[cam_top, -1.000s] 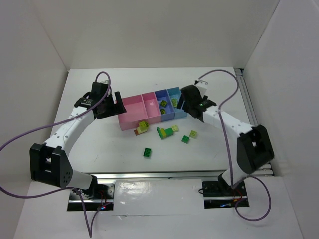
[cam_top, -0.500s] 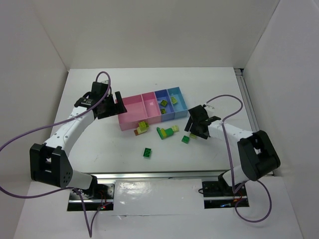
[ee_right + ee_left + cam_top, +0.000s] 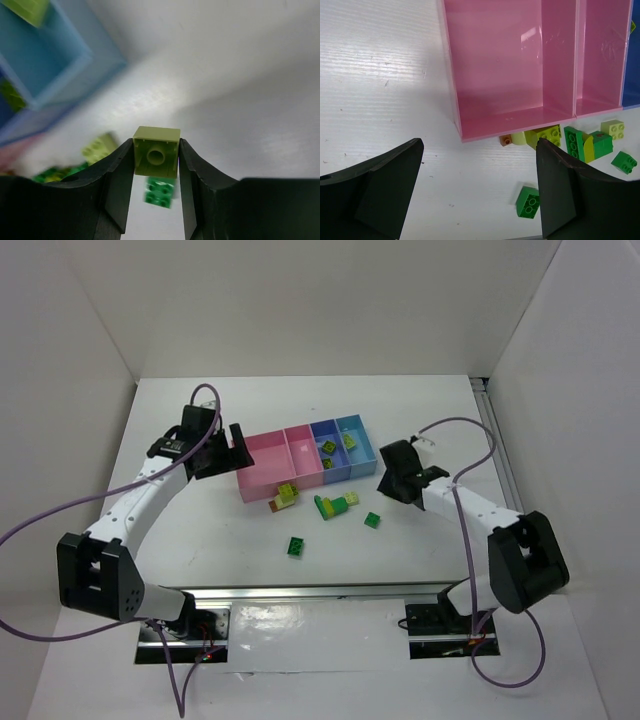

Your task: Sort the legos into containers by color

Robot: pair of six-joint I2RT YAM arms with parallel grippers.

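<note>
- Legos (image 3: 335, 505) lie loose on the table (image 3: 200, 540) in the top view, just in front of the tray (image 3: 262, 483). Two small clusters sit near its front wall, and two single green ones lie farther forward. A few more rest in the periwinkle and light blue compartments.
- In that view the left gripper (image 3: 238, 445) sits just beside the tray's left end. The right gripper (image 3: 386, 480) hangs to the right of the tray, near the light blue end. Neither grip can be read from here.
- From the left wrist, the fingers (image 3: 385, 185) stand wide apart with nothing held. Under the gap lies the front corner of the large pink compartment (image 3: 495, 60). An orange-brown brick (image 3: 506, 141) lies against that wall, on the table.
- From the right wrist, the fingers (image 3: 120, 175) clamp a lime brick (image 3: 156, 158) by two opposite sides, right at the tips. A round tube on the brick faces the camera. The brick is held above the table. A green brick (image 3: 160, 191) lies blurred directly beneath, and the light blue compartment (image 3: 45, 60) is at upper left.
</note>
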